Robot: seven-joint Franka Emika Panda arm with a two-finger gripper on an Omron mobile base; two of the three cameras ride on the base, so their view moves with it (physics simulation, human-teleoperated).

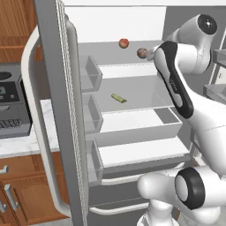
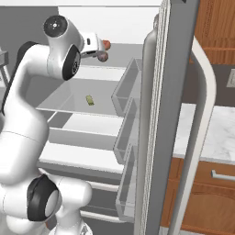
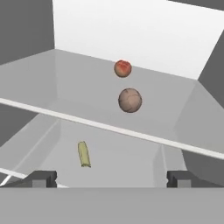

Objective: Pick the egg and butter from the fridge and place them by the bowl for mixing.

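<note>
Evidently nothing is being carried yet: the egg [image 3: 130, 100] and butter [image 3: 84, 154] are lying on fridge [image 1: 132, 145] shelves. The gripper [image 3: 112, 178] is facing them, jaws spread wide and empty.

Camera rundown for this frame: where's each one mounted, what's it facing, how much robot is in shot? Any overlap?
Left base view: behind the arm, on its left, facing the open fridge; arm rises lower right.
Right base view: behind, on its right, same fridge; arm rises lower left, door handle in the foreground.
Hand view: on the hand, looking along the open gripper over the shelves; dark fingertips at the bottom.
Shared: all three show the egg, the red-orange fruit and the butter.
</note>
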